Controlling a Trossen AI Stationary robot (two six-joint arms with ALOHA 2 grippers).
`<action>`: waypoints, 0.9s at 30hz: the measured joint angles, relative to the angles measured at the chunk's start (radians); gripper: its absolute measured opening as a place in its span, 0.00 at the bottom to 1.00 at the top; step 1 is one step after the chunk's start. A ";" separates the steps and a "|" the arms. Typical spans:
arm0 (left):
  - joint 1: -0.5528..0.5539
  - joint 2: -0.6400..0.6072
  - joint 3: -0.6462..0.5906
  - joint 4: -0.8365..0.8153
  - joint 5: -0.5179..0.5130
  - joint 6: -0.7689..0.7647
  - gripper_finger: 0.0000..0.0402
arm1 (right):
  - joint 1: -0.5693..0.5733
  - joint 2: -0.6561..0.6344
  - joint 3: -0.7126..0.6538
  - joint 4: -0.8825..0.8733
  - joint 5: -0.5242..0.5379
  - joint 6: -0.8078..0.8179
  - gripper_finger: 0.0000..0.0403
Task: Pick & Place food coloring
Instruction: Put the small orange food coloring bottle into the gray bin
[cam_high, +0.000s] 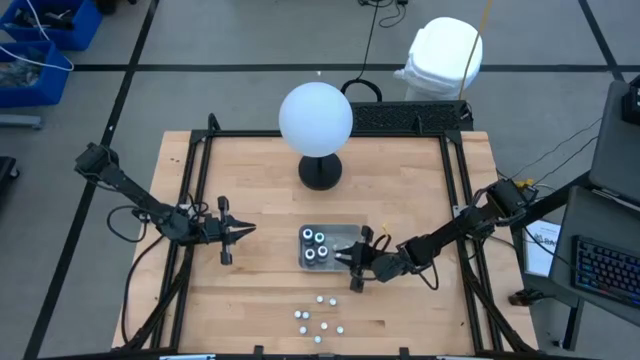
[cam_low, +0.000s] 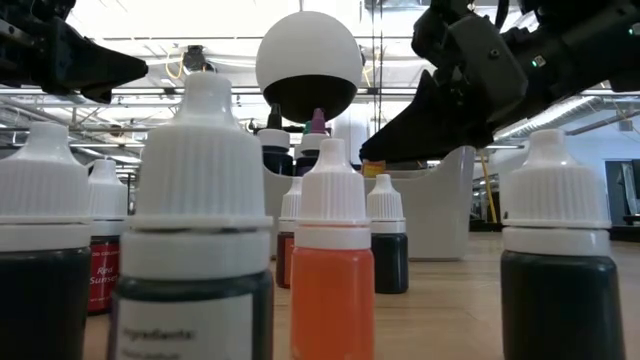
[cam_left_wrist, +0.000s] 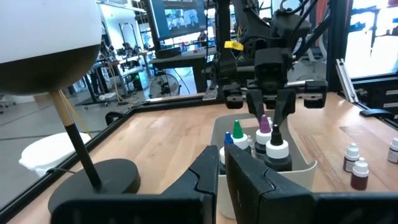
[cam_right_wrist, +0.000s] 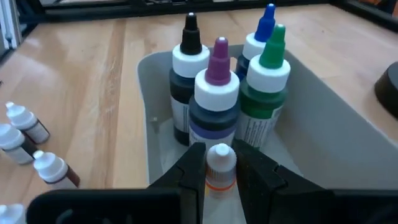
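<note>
A shallow grey tray sits at the table's middle. In it stand several larger food coloring bottles with black, purple, blue and green tips. My right gripper is at the tray's right end, shut on a small white-capped orange bottle. Several small white-capped bottles stand on the wood near the front edge. My left gripper waits shut, level, left of the tray, touching nothing. My right gripper pinches the small orange bottle between its two fingers, at the white cap and the neck below it. The fingers slant down from the table's right side. The bottle stands upright over the tray's right end; the fingers hide its lower part.
A white globe lamp on a black base stands behind the tray. A black frame runs round the table's edges. Bare wood lies between the tray and the small bottles.
</note>
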 joint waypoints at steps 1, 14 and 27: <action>0.000 0.000 0.000 -0.001 0.000 0.000 0.09 | 0.000 0.000 0.002 -0.004 0.000 -0.018 0.14; 0.000 0.000 0.000 -0.004 0.000 -0.003 0.09 | 0.022 -0.008 0.277 -0.485 0.126 0.048 0.14; 0.000 0.000 0.000 -0.016 0.002 -0.007 0.09 | 0.135 -0.003 0.257 -0.497 0.295 0.253 0.14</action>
